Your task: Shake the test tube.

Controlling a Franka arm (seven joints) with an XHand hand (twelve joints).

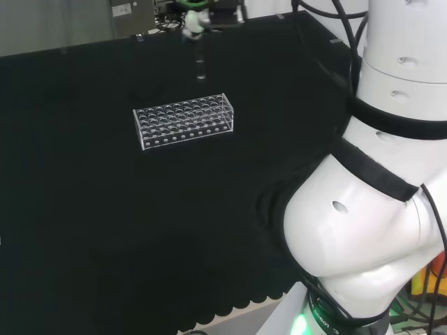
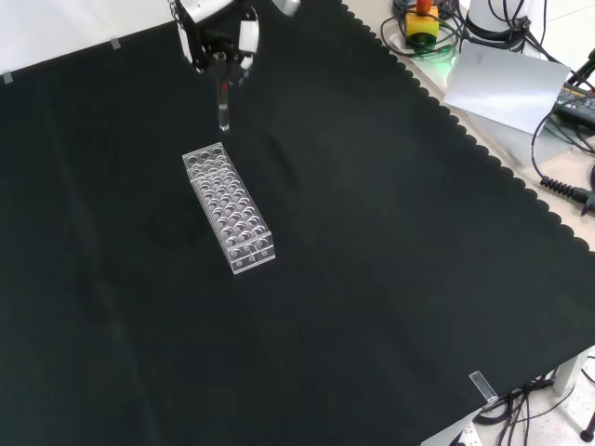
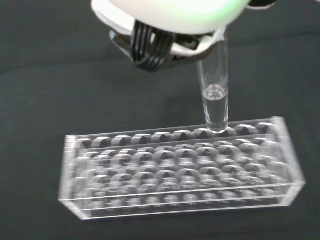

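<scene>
Tube held over the rack

Rack (image 2: 229, 208) of clear plastic lies on the black cloth (image 2: 372, 279), nearest the front camera, its long side running from about 5 o'clock up to 11 o'clock in the front view. Its many round holes look empty as far as can be seen. Just beyond its far end, toward 12 o'clock in that view, the test tube (image 2: 223, 100) hangs upright in the air, clear of the rack. In the wrist view the tube (image 3: 215, 85) carries a little clear liquid in its rounded bottom, and its tip is close above the rack's (image 3: 180, 170) edge row. Farther still, the hand (image 2: 216, 32) grips the tube's upper part, fingers curled round it. In the head view the hand (image 1: 193, 22) is at 12 o'clock from the rack (image 1: 184, 120), with the tube (image 1: 200, 61) pointing down from it.
</scene>
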